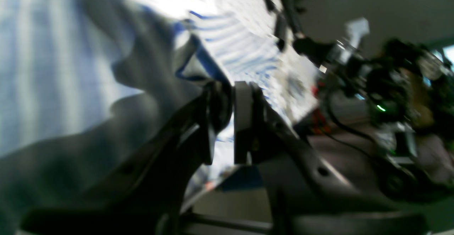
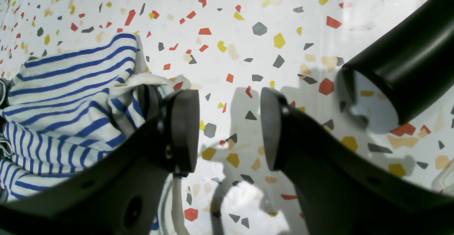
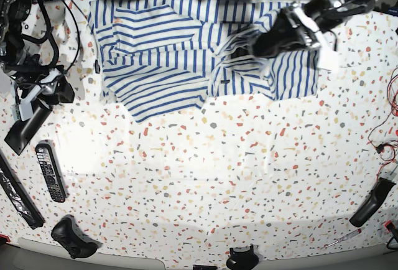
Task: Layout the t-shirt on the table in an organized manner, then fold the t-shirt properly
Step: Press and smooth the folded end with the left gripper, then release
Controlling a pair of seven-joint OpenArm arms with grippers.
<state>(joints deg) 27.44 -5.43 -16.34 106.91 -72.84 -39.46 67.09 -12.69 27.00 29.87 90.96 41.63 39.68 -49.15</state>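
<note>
Hovering over the t-shirt [image 3: 205, 58] bunched along the bench [image 3: 205, 176]'s far edge, the left pincer [image 1: 227, 121] is shut, grip unclear, risking slippage, while the right pincer [image 2: 228, 128] is gaping empty.

A robotics lab: loose cables [image 3: 380, 134], a remote control [image 3: 50, 172] and a game controller [image 3: 73, 237] ring the table [image 3: 205, 183].

One t-shirt [image 3: 186, 52], two pincers.
</note>
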